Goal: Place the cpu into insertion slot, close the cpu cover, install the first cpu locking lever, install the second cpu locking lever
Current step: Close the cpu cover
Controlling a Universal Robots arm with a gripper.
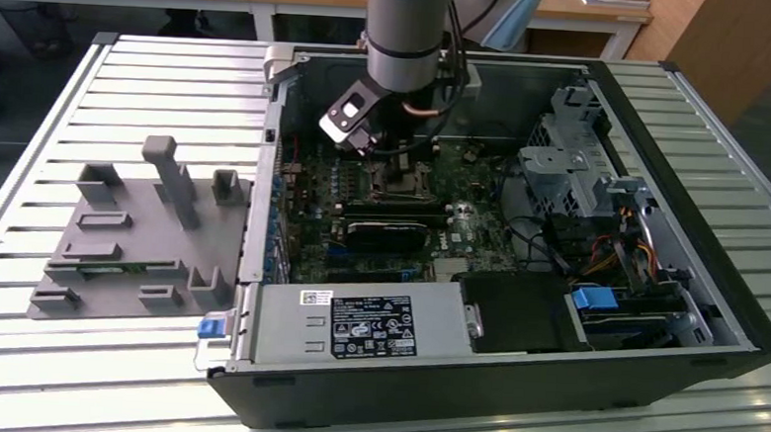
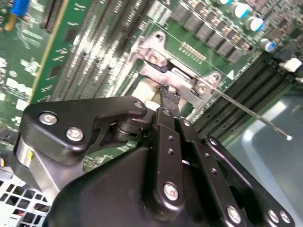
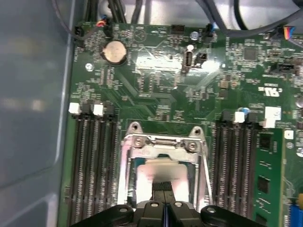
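Closest to the lens is my black metal gripper [image 3: 163, 187]; its fingers are pressed tight together; the tips sit right at the small, pale silvery square cpu [image 3: 158, 171], and I cannot tell if they touch it; the cpu lies flat in the square black insertion slot [image 1: 398, 184] on the green circuit board [image 3: 156, 99]; the thin silvery square cpu cover [image 3: 126, 170] frames it; the second wrist view shows a thin silver wire lever [image 2: 255, 116] sticking out over the long black slots; the exterior view shows the open black computer case [image 1: 482, 394], with a grey plastic holder [image 1: 133, 247] on the exterior view's left.

Cpu [image 3: 151, 171] seated under lowered cpu cover [image 3: 163, 143].
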